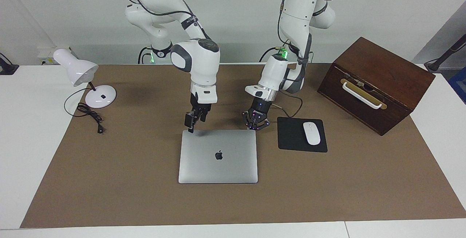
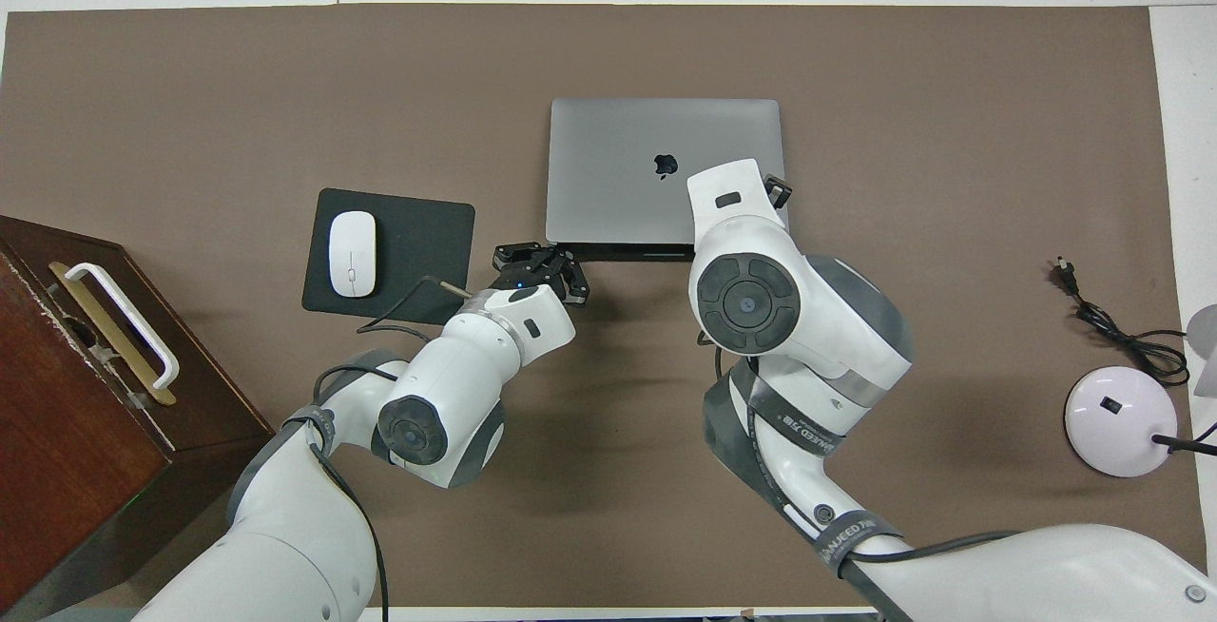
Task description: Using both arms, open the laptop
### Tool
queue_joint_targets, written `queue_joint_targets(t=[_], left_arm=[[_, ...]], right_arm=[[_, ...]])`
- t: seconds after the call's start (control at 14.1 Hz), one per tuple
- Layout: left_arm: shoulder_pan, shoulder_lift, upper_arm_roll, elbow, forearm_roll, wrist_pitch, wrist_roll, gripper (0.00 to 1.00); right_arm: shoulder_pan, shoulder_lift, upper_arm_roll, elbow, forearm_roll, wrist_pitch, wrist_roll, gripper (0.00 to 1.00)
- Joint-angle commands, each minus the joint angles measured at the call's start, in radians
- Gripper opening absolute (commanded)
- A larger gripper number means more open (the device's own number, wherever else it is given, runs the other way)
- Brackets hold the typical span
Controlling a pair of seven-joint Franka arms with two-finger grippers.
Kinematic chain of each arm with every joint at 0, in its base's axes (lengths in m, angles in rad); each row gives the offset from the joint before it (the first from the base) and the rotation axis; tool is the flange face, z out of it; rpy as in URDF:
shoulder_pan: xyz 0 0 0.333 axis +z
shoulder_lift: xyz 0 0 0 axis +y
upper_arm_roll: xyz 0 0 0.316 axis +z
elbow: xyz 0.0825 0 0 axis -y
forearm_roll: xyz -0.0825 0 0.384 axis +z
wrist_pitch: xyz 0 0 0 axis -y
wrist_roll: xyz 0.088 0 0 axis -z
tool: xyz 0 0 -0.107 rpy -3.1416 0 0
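Left jaws closed, right jaws open; mouse pad (image 1: 301, 134) beside laptop (image 1: 218, 156).

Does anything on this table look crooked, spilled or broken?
Only the dark brown wooden box with the white handle, at the left arm's end of the table, sits turned at an angle, flat on the table. Nothing spilled or broken shows.

A: Any writing to read?
B: A dark apple logo (image 1: 218, 155) on the laptop (image 1: 204, 165) lid. The lettering on the right arm's band (image 2: 797, 434) is too small to read.
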State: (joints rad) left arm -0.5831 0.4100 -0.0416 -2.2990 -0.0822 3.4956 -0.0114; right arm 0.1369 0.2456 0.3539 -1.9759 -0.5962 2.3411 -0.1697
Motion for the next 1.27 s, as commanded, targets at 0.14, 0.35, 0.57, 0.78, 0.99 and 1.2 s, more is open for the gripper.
queue_joint_targets(t=[0.14,0.35,0.57,0.78,0.99,1.2], left_arm=[[0.028,0.041,0.002,0.024,0.039,0.01,0.002,0.0],[0.028,0.043,0.002,0.024,0.039,0.01,0.002,0.0],[0.026,0.044,0.002,0.024,0.039,0.011,0.004,0.0],[0.026,0.049,0.002,0.024,0.039,0.011,0.004,0.0],[0.026,0.052,0.002,0.026,0.038,0.011,0.004,0.0],[0.026,0.061,0.002,0.026,0.038,0.011,0.004,0.0]], right_arm=[[0.024,0.031,0.004,-0.009,-0.027,0.067,0.029,1.0],[0.024,0.043,0.002,-0.009,-0.028,0.099,0.032,1.0],[0.024,0.075,0.002,-0.009,-0.115,0.107,0.042,1.0],[0.026,0.092,0.002,-0.005,-0.137,0.129,0.076,1.0],[0.024,0.095,0.002,-0.004,-0.143,0.136,0.078,1.0],[0.023,0.109,0.002,0.002,-0.158,0.141,0.079,1.0]])
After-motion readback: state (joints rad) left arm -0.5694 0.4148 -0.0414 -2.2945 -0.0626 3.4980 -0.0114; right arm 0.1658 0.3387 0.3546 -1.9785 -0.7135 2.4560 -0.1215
